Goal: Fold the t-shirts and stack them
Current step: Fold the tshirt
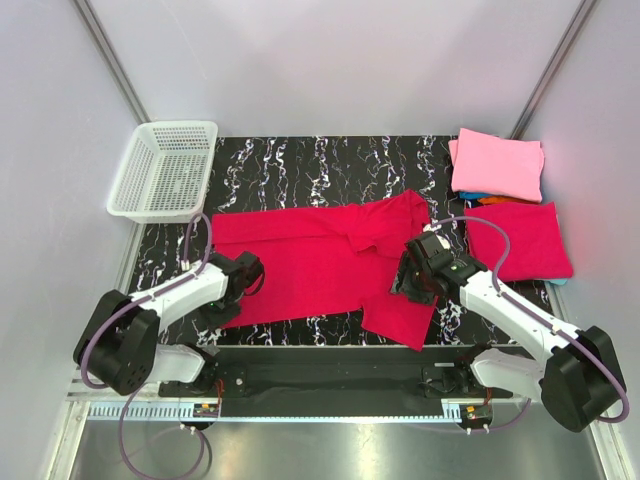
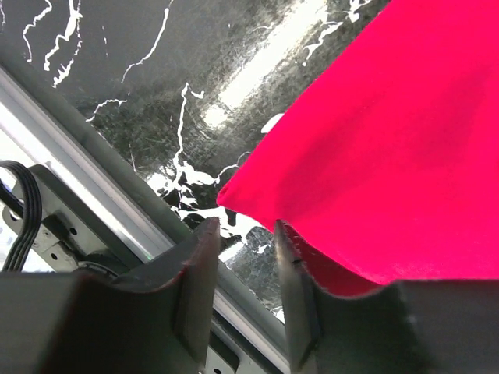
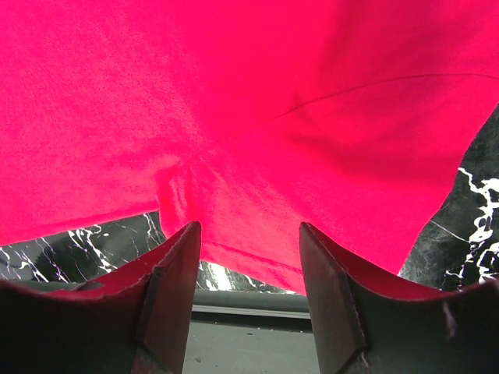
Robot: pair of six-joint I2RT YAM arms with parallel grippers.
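1. The left tool (image 2: 243, 227) has its jaws a little apart. Bare table (image 2: 140, 93) shows in the gap, and nothing is pinched there.
2. A corner of the spread red t-shirt (image 2: 374, 140) lies just past those tips, and its cloth runs alongside one finger. Whether the two touch is hard to make out.
3. The right tool (image 3: 249, 234) has its jaws well apart and is not clamped on anything. Red cloth fills nearly the whole wrist view beyond its tips, so little else shows.
4. From overhead, each arm's own wrist housing hides its fingers. The left tool sits at the shirt's near-left edge and the right tool over its rumpled right end.
5. The shirt lies across the middle of the black marbled table, bunched toward the right.
6. At the far right, a folded pink t-shirt (image 1: 497, 165) covers all but slivers of turquoise and orange cloth (image 1: 480, 197). A folded red t-shirt (image 1: 520, 240) lies just nearer.
7. A white mesh basket (image 1: 165, 170) stands at the far-left corner, apart from the shirts.
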